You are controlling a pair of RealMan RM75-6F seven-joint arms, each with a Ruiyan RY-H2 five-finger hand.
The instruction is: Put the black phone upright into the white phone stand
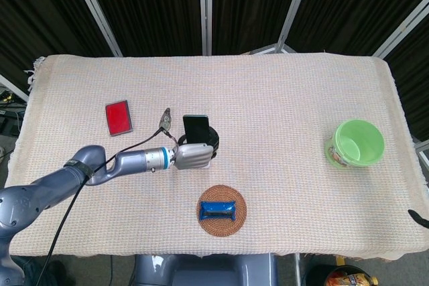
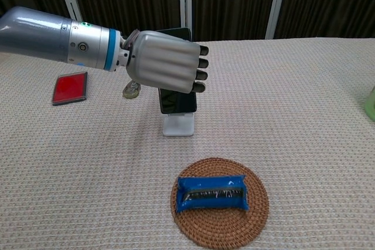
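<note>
My left hand (image 2: 167, 61) grips the black phone (image 2: 178, 101), which stands upright with its lower edge just above the white phone stand (image 2: 179, 126). From above, in the head view, the phone (image 1: 195, 128) shows its dark face beyond the hand (image 1: 194, 155), and only a sliver of the stand (image 1: 209, 163) peeks out beside the fingers. Whether the phone rests in the stand's cradle I cannot tell. Of my right hand only a black fingertip appears, at the right edge of the head view.
A red card case (image 1: 118, 117) and a small metal clip (image 1: 164, 120) lie left of the stand. In front of it sits a woven coaster (image 2: 220, 201) bearing a blue packet (image 2: 212, 192). A green bowl (image 1: 358, 143) stands at the far right.
</note>
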